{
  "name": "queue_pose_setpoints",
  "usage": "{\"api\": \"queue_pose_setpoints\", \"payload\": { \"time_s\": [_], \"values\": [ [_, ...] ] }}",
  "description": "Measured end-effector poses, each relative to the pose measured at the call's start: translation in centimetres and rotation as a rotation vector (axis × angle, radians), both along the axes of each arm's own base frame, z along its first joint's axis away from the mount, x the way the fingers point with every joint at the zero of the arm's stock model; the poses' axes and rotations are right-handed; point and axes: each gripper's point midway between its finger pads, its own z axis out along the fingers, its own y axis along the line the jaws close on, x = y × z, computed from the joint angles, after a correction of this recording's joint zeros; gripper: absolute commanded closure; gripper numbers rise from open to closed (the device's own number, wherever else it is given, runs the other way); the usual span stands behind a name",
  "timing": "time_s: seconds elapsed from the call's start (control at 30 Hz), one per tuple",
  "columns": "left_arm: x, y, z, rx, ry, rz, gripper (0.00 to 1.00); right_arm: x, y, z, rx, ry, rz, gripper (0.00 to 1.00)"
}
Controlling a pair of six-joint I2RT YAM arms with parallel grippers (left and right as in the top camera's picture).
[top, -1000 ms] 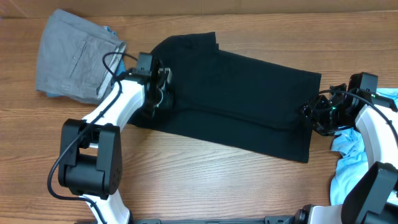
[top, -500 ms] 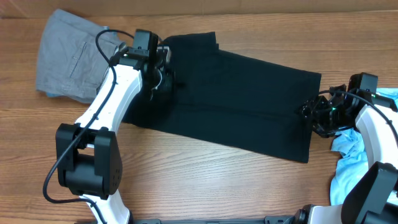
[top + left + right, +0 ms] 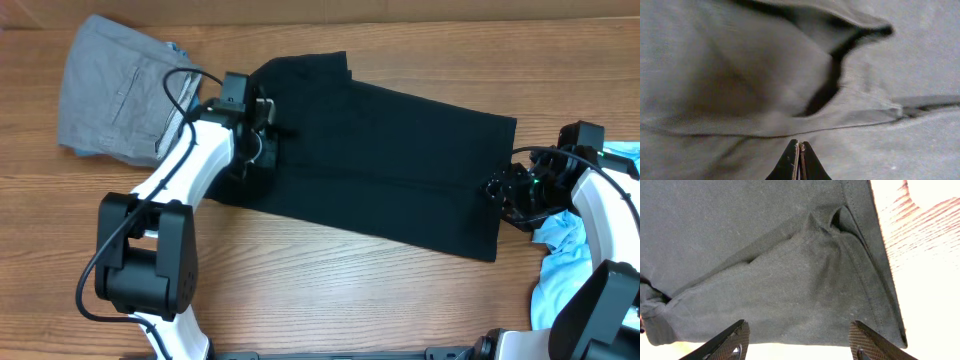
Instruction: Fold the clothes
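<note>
Overhead: the black shirt (image 3: 380, 170) lies flat on the table (image 3: 330, 290), folded into a long band. The left gripper (image 3: 265, 135) sits on its left end and the right gripper (image 3: 497, 190) at its right edge. A grey garment (image 3: 115, 90) lies just beside the left end, and a blue shirt (image 3: 560, 270) is bunched near the right.

Left wrist: the fingertips (image 3: 792, 155) are pressed together above rumpled shirt cloth, with nothing visible between them.

Right wrist: the fingers (image 3: 735, 340) stand wide apart over the shirt's hemmed corner.

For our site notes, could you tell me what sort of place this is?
Probably a robot test bench: wooden table, two white arms, and a black T-shirt laid out for folding.
</note>
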Motion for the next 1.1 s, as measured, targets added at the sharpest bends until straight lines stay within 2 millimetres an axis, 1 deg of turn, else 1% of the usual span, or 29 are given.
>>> {"api": "queue_pose_setpoints", "payload": {
  "time_s": [0.07, 0.1, 0.13, 0.2, 0.3, 0.37, 0.47, 0.53, 0.57, 0.6, 0.63, 0.73, 0.87, 0.97, 1.03, 1.1],
  "values": [
    [-0.4, -0.9, -0.4, -0.021, 0.004, -0.019, 0.95, 0.0, 0.0, 0.0, -0.002, -0.001, 0.000, 0.33],
    [-0.5, -1.3, -0.5, -0.030, 0.003, -0.029, 0.92, 0.1, -0.1, 0.0, -0.004, -0.003, -0.001, 0.33],
    [-0.3, -1.8, -0.5, -0.040, -0.010, -0.040, 0.81, 0.2, -0.1, 0.0, -0.005, -0.006, -0.001, 0.33],
    [0.4, -2.7, -0.4, -0.054, -0.046, -0.070, 0.78, 0.2, -0.1, 0.0, -0.005, -0.009, -0.001, 0.33],
    [1.4, -3.3, -0.6, -0.067, -0.084, -0.086, 0.78, 0.2, -0.1, 0.0, -0.006, -0.009, -0.001, 0.33],
    [1.7, -3.4, -1.0, -0.068, -0.088, -0.089, 0.82, 0.2, -0.1, 0.0, -0.008, -0.009, -0.001, 0.33],
    [2.2, -3.5, -1.5, -0.070, -0.102, -0.095, 0.91, 0.3, -0.2, 0.0, -0.011, -0.013, 0.000, 0.33],
    [2.5, -3.7, -1.6, -0.073, -0.115, -0.105, 0.93, 0.4, -0.2, 0.0, -0.012, -0.017, -0.001, 0.33],
    [2.6, -3.8, -1.5, -0.076, -0.120, -0.109, 0.86, 0.5, -0.3, 0.0, -0.013, -0.020, -0.001, 0.33],
    [2.6, -3.8, -1.5, -0.076, -0.120, -0.110, 0.76, 0.5, -0.3, 0.0, -0.013, -0.021, -0.001, 0.33],
    [2.5, -3.8, -1.5, -0.078, -0.118, -0.112, 0.69, 0.5, -0.3, 0.0, -0.013, -0.021, -0.001, 0.33],
    [2.1, -3.7, -1.7, -0.076, -0.098, -0.117, 0.67, 0.5, -0.3, 0.0, -0.013, -0.021, -0.001, 0.33],
    [1.4, -3.6, -1.5, -0.065, -0.064, -0.129, 0.58, 0.5, -0.3, 0.0, -0.013, -0.021, -0.001, 0.33],
    [2.1, -3.7, -0.1, -0.059, -0.073, -0.141, 0.54, 0.5, -0.3, 0.0, -0.013, -0.021, -0.001, 0.33],
    [3.2, -3.8, 1.2, -0.053, -0.114, -0.154, 0.53, 0.5, -0.3, 0.0, -0.014, -0.021, -0.001, 0.33],
    [4.1, -3.8, 2.1, -0.042, -0.147, -0.159, 0.52, 0.5, -0.3, 0.0, -0.014, -0.021, -0.001, 0.33]
  ]
}}
